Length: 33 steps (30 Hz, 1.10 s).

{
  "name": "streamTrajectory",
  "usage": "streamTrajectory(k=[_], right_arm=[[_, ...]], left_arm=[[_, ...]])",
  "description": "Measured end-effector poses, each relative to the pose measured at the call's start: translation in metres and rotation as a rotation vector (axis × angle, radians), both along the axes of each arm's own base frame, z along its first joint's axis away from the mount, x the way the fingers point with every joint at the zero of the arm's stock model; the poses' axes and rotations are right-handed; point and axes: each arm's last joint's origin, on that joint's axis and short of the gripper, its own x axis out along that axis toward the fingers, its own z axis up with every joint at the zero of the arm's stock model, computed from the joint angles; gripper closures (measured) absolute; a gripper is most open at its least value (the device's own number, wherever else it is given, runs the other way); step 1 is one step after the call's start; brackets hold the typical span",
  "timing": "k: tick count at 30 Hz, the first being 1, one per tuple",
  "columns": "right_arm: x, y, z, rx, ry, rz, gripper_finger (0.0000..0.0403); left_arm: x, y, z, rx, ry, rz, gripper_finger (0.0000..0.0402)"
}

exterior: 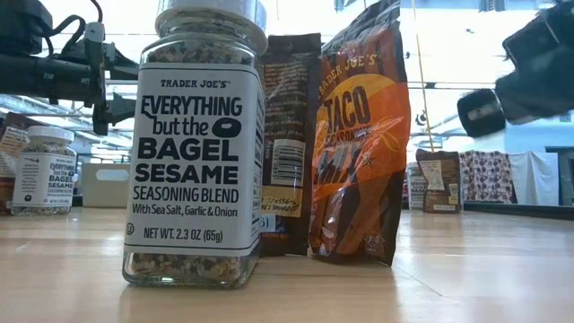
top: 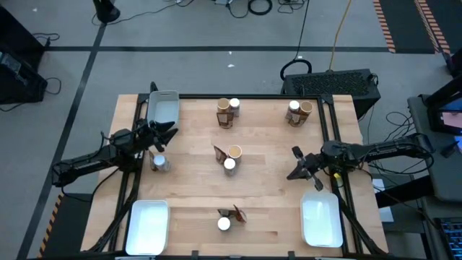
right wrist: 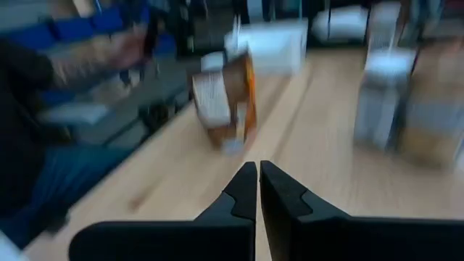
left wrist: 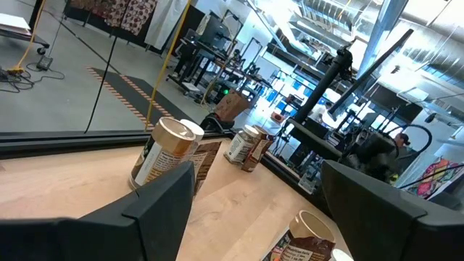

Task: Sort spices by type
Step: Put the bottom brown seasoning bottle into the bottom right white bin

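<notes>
Left gripper (top: pixel 160 135), jaws open, hovers above a white-lidded jar (top: pixel 159 162); right gripper (top: pixel 302 165), jaws closed and empty, could topple nearby spices if swung carelessly.

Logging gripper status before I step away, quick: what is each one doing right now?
Left gripper: open, holding nothing, over the table's left side near a jar.
Right gripper: shut, holding nothing, over the table's right side.

Dark, slender arms; black pincer (right wrist: pixel 257 190) fingers
</notes>
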Motion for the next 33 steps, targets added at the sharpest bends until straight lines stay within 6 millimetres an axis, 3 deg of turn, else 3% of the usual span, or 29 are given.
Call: streamTrajectory(k=[5,10,19,27,33], right_arm=[[0.006,-0.003,0.028,-0.011,-0.156,-0.114,0.0403],[0.019,-0.005,0.057,-0.074,-0.196,-0.224,0.0403],[0.072,-0.006,0.077,-0.169,-0.036,-0.346,0.0403],[0.124,-0.01,0.105,-0.35,0.026,-0.33,0.0403],[0.148,-0.018,0.115,-0.423,0.202,-0.31,0.0393]], left_arm=[[0.0,0.0,0.0,0.011,0.006,0.005,0.01],[0.0,0.0,0.001,0.047,0.014,0.024,0.01],[-0.001,0.002,0.001,0.045,0.016,0.07,0.01],[-0.001,0.002,0.001,0.043,0.014,0.071,0.01],[0.0,-0.002,0.003,0.062,0.004,-0.059,0.01]])
